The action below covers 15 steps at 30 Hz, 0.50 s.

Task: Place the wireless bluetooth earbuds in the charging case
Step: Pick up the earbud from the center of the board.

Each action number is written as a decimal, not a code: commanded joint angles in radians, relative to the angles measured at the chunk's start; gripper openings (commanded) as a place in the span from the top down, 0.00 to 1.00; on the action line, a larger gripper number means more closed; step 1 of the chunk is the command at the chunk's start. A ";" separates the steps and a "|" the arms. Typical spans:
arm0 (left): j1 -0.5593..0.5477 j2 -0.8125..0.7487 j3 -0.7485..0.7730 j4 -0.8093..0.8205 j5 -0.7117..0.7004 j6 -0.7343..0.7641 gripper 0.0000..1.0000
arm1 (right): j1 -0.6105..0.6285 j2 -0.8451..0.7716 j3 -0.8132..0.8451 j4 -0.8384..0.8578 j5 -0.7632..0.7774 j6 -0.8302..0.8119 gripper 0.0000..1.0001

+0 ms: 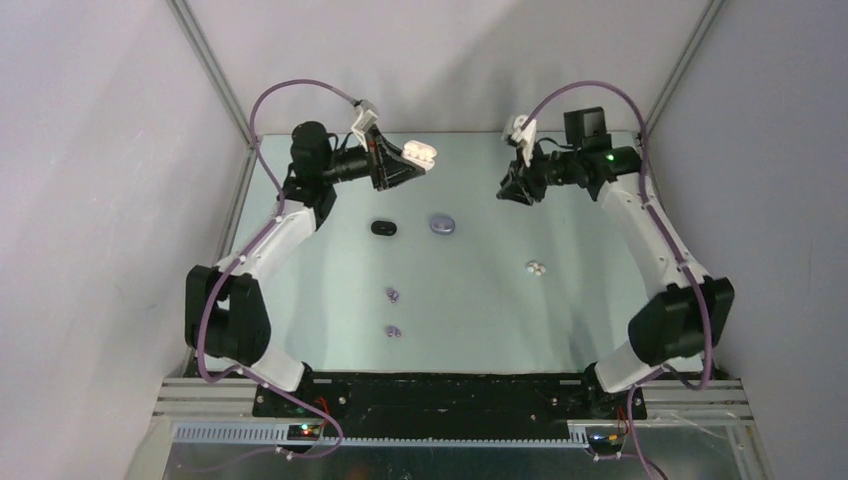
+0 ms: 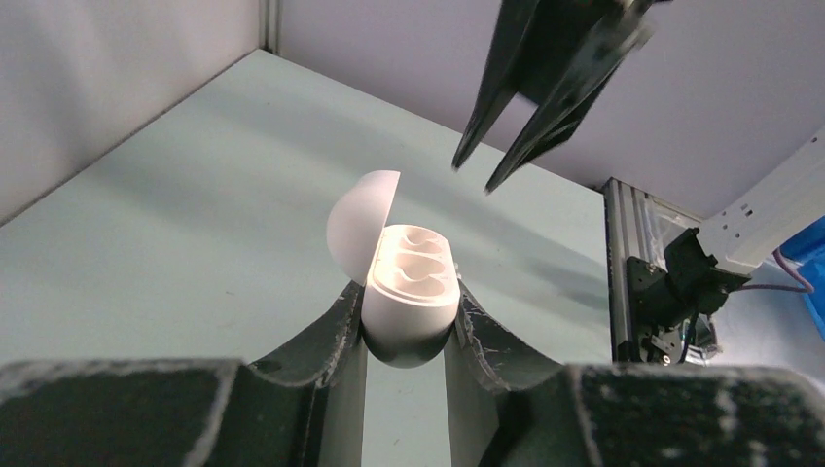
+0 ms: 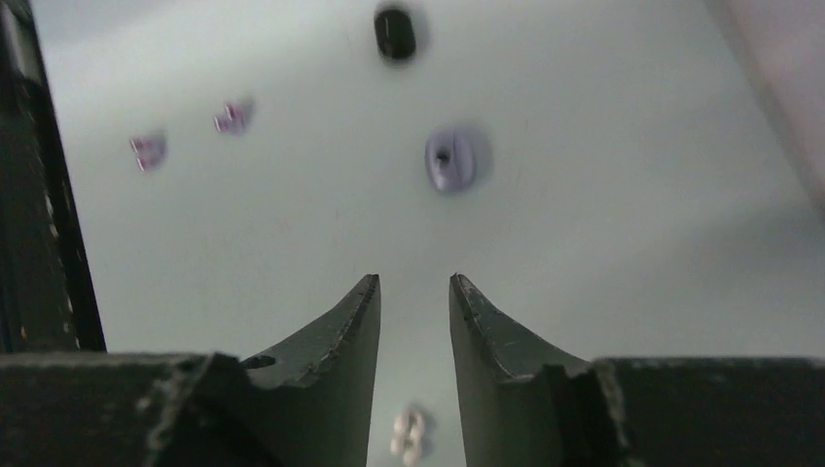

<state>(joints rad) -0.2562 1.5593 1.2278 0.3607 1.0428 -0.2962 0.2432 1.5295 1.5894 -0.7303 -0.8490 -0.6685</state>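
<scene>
My left gripper point(image 2: 409, 304) is shut on the base of a white charging case point(image 2: 411, 292) and holds it above the table's far left. Its lid point(image 2: 358, 222) stands open and both wells are empty. The top view shows this case point(image 1: 421, 153) in the left gripper point(image 1: 412, 162). My right gripper point(image 1: 510, 192) hangs open and empty in the air to its right, also seen in the left wrist view point(image 2: 473, 177). A white-pink pair of earbuds point(image 1: 537, 267) lies on the table, below the right gripper point(image 3: 413, 280) in its wrist view point(image 3: 410, 435). Two lavender earbuds point(image 1: 393, 294) point(image 1: 393, 330) lie nearer the front.
A black case point(image 1: 384, 228) and a lavender case point(image 1: 442, 223) lie shut on the table below the left gripper; both show in the right wrist view, black point(image 3: 394, 32) and lavender point(image 3: 449, 159). Grey walls and frame posts close in the table's back and sides.
</scene>
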 commanded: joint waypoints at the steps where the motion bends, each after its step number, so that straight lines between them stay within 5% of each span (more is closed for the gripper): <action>1: 0.026 -0.089 -0.021 0.060 -0.042 -0.033 1.00 | -0.007 0.131 -0.014 -0.295 0.160 -0.358 0.66; 15: 0.065 -0.133 -0.085 0.075 -0.066 -0.050 1.00 | 0.073 0.462 0.089 -0.479 0.503 -0.776 0.69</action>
<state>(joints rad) -0.2020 1.4719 1.1648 0.3882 0.9962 -0.3229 0.2955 1.9480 1.6306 -1.1553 -0.4637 -1.2915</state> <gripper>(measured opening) 0.318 0.312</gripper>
